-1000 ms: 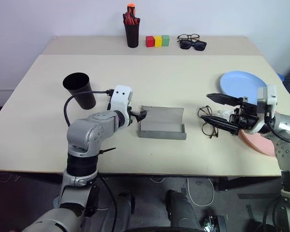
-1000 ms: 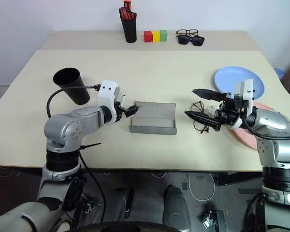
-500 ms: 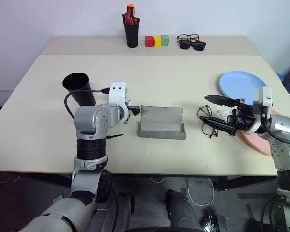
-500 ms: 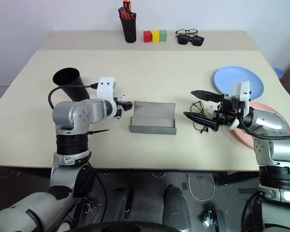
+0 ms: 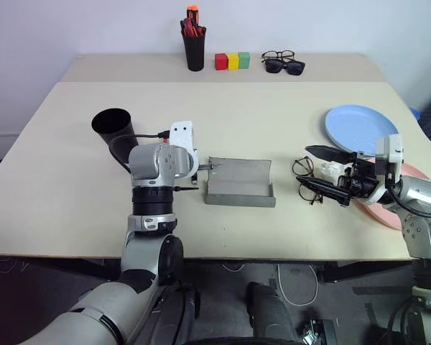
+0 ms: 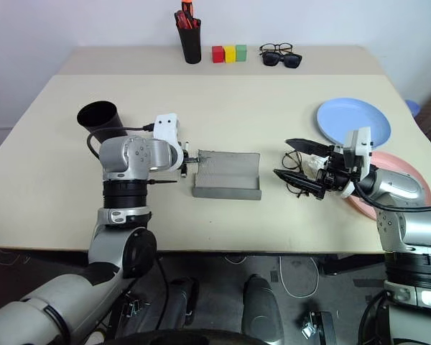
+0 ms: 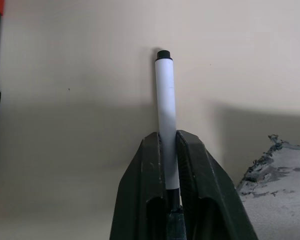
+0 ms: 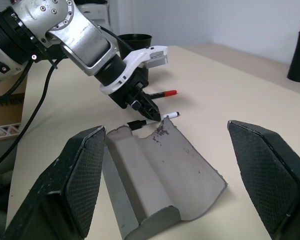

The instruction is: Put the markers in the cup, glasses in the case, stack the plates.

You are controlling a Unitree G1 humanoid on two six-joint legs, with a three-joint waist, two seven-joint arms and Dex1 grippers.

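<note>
My left gripper (image 7: pixel 169 145) is shut on the white marker (image 7: pixel 165 100), low over the table just left of the open grey case (image 5: pixel 241 183). The red marker (image 8: pixel 162 93) lies on the table beyond it, towards the black cup (image 5: pixel 115 129). My right gripper (image 5: pixel 317 171) stands open, its fingers above and below the wire-framed glasses (image 5: pixel 305 181), which lie right of the case. The blue plate (image 5: pixel 359 126) lies at the far right. The pink plate (image 6: pixel 406 169) lies nearer, partly hidden under my right arm.
At the table's back stand a slim pen cup (image 5: pixel 194 44) full of red pens, three coloured blocks (image 5: pixel 230 60) and dark sunglasses (image 5: pixel 287 67) with another pair of spectacles behind them.
My left arm has swung forward beside the case and its fingers, open before, have shut on the white marker. My right gripper has stayed by the glasses.
</note>
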